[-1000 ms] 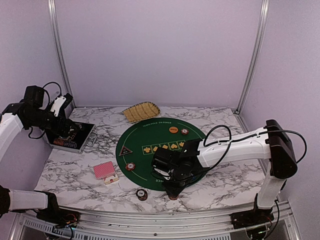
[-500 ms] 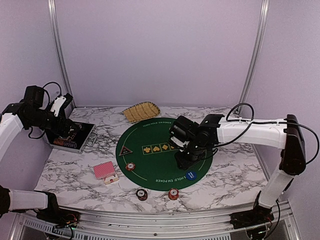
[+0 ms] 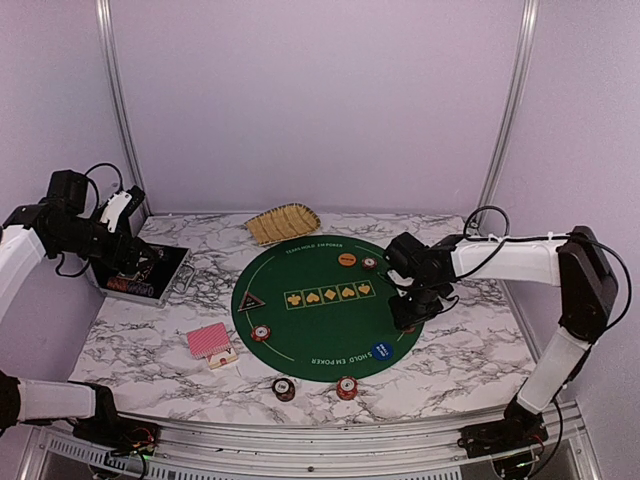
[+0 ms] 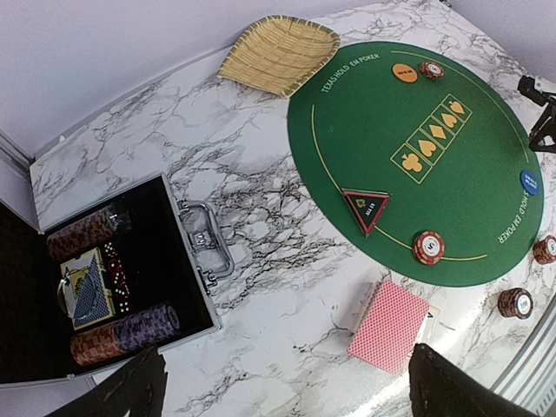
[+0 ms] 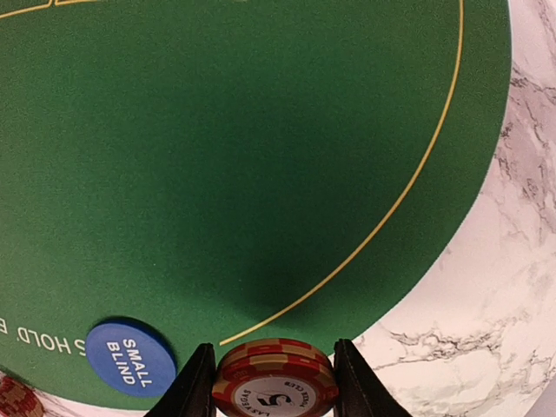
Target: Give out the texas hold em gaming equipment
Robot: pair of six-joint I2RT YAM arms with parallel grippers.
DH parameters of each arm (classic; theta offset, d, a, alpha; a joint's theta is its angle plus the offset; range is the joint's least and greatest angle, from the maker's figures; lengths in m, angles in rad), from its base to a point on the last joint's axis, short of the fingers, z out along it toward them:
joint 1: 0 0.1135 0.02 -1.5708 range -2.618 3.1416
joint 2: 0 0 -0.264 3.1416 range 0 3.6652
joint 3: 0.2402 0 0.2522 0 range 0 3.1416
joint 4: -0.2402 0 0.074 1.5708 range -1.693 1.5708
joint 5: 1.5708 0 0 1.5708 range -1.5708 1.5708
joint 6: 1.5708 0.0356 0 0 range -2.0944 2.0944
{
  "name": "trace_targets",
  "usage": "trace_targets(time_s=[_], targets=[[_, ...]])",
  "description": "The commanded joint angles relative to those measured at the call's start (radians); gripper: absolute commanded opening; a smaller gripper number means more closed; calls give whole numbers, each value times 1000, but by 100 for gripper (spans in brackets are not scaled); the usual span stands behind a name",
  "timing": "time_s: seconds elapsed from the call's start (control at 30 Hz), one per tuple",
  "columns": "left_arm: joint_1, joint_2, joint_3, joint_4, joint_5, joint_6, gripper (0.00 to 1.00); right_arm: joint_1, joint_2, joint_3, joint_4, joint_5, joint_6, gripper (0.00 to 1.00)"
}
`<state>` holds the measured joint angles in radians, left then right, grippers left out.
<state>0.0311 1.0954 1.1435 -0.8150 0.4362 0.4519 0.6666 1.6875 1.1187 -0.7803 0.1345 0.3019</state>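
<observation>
A short stack of red-and-white striped chips is pinched between the two fingers of the right gripper, which is closed against both its sides. It is over the right rim of the green mat, towards the bench's right edge; whether the stack touches the felt I cannot tell. The blue button lies on the mat just beside it on the near-edge side, while the left gripper hangs spread wide and empty above the open black case at the left edge.
</observation>
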Motion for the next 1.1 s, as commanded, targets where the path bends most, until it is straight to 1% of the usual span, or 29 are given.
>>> trace_targets(time_s=[0.0, 0.23, 0.63, 0.73, 0.8, 0.93, 1.07], targets=[[1, -5, 30, -32, 9, -6, 99, -29, 23, -18, 106, -29, -22, 21], [2, -6, 25, -35, 3, -1, 99, -33, 58, -48, 138, -49, -27, 21], [1, -2, 19, -35, 9, 5, 99, -34, 33, -125, 162, -69, -14, 21], [1, -1, 21, -36, 9, 2, 99, -33, 43, -120, 165, -73, -15, 29], [1, -7, 21, -36, 4, 4, 99, -34, 51, -116, 160, -71, -16, 42], [2, -15, 17, -36, -3, 9, 99, -34, 46, -107, 142, -57, -18, 57], [1, -15, 15, -38, 1, 7, 99, -34, 28, -83, 110, -38, -20, 64]])
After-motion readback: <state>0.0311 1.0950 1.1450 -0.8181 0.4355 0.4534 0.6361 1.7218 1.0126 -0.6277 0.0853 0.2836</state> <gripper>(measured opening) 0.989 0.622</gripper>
